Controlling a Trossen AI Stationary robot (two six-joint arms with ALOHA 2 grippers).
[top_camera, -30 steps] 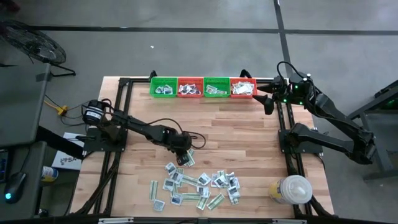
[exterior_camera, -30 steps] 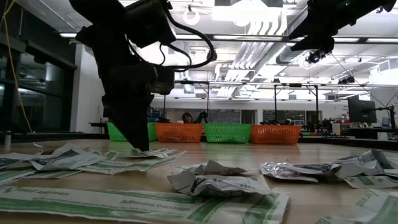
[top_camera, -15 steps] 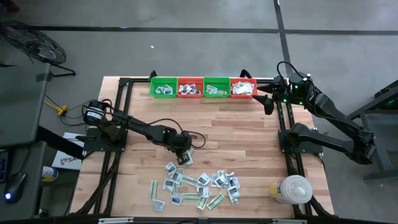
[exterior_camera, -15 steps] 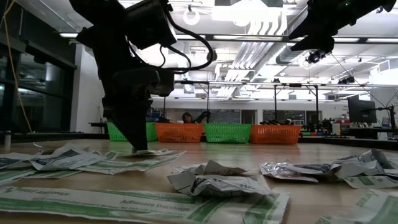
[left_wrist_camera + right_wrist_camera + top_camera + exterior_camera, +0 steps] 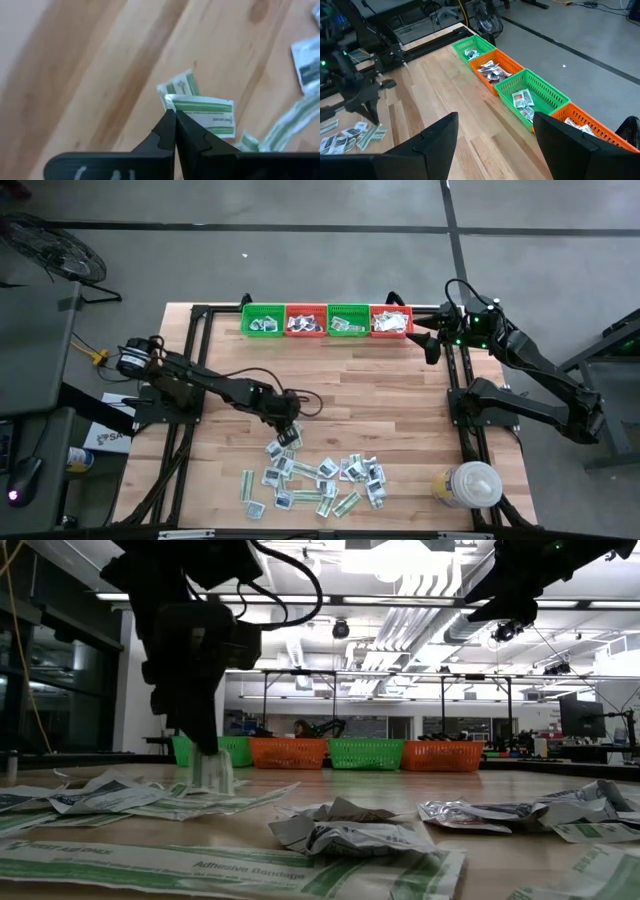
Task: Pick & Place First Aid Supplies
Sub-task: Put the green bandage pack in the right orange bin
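Note:
My left gripper (image 5: 287, 432) is shut on a narrow green-and-white strip packet (image 5: 202, 114) just beyond the far edge of the heap of first aid supplies (image 5: 318, 478), which lies on the near middle of the table. From the low view the packet (image 5: 212, 776) hangs below the fingertips (image 5: 205, 752). My right gripper (image 5: 497, 145) stands open and high by the table's far right corner (image 5: 432, 345), with nothing between its fingers. My left gripper pinches the strip packet at one end (image 5: 171, 104) between its two fingertips. The fingers come from above, slanting down. The packet hangs below them, lifted off the wood, its free end (image 5: 225, 120) sticking out sideways.
Four small baskets line the far edge: green (image 5: 262, 320), red (image 5: 305, 320), green (image 5: 348, 320), red (image 5: 390, 320), each with packets inside. A big white round lidded container (image 5: 470, 485) stands near the front right. Bare wood lies between heap and baskets.
My left gripper has taken hold of the strip packet, which lay flat on the table, and has risen straight up with it. The packet now hangs off the wood below the fingertips.

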